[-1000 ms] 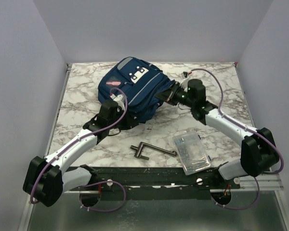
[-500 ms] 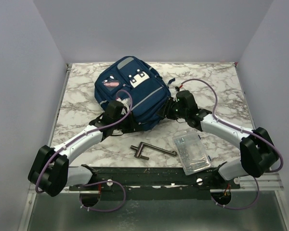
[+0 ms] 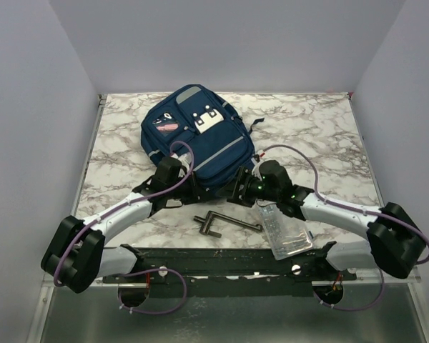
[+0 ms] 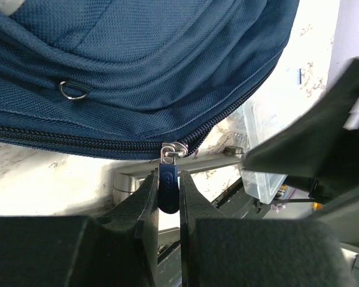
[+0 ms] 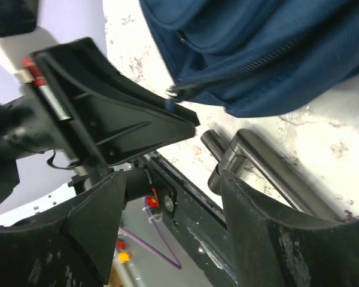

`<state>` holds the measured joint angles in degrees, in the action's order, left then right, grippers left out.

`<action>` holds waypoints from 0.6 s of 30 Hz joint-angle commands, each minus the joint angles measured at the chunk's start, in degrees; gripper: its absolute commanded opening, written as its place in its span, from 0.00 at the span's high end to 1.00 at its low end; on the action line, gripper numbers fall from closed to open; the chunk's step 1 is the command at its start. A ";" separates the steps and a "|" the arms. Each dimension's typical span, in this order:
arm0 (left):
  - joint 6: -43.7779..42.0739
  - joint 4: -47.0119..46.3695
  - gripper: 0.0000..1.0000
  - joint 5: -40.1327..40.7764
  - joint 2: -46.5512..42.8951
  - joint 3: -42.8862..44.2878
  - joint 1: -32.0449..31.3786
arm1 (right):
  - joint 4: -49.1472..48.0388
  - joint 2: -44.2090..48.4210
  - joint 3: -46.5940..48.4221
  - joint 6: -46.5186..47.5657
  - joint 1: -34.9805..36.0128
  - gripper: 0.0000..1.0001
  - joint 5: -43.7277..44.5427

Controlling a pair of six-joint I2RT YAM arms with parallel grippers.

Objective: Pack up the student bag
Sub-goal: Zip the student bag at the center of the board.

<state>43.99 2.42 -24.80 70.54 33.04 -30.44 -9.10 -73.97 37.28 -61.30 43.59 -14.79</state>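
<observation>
Since a second ago, squared up the large navy blue fabric backpack at far centre of the white-and-grey marbled bench and swung the right arm nearward. Pinching its blue zipper pull at the near hem with the left gripper, with the right gripper spread and empty just beside. Probably unzipping: next, draw the pull along the teeth, bracing the fabric. All around, plain pale lilac walls.

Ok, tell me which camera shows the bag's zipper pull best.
Left wrist: the zipper pull sits close and sharp at centre, pinched in the left gripper just below the student bag seam. Right wrist shows only a small glint at the bag's edge; in the top external view it cannot be made out between the arms.
</observation>
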 commanded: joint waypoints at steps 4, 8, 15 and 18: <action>1.26 -5.85 0.91 -5.22 0.69 -1.10 -0.32 | -25.55 -6.47 -7.06 -16.41 2.89 0.32 1.57; 1.36 -7.65 0.86 -5.68 0.42 -2.85 -0.30 | -28.18 -9.75 -6.27 -19.16 3.73 0.35 3.50; -0.44 -8.57 0.62 -5.77 -1.04 -4.12 -0.33 | -26.42 -12.93 -3.82 -20.58 4.11 0.36 7.59; -1.51 -8.60 0.54 -5.63 -1.83 -4.24 -0.18 | -23.79 -14.58 -2.61 -20.18 4.57 0.36 8.01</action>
<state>44.60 -3.92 -28.21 70.76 29.41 -30.50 -34.37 -86.24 32.42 -80.97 47.33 -9.69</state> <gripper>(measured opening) 0.406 0.640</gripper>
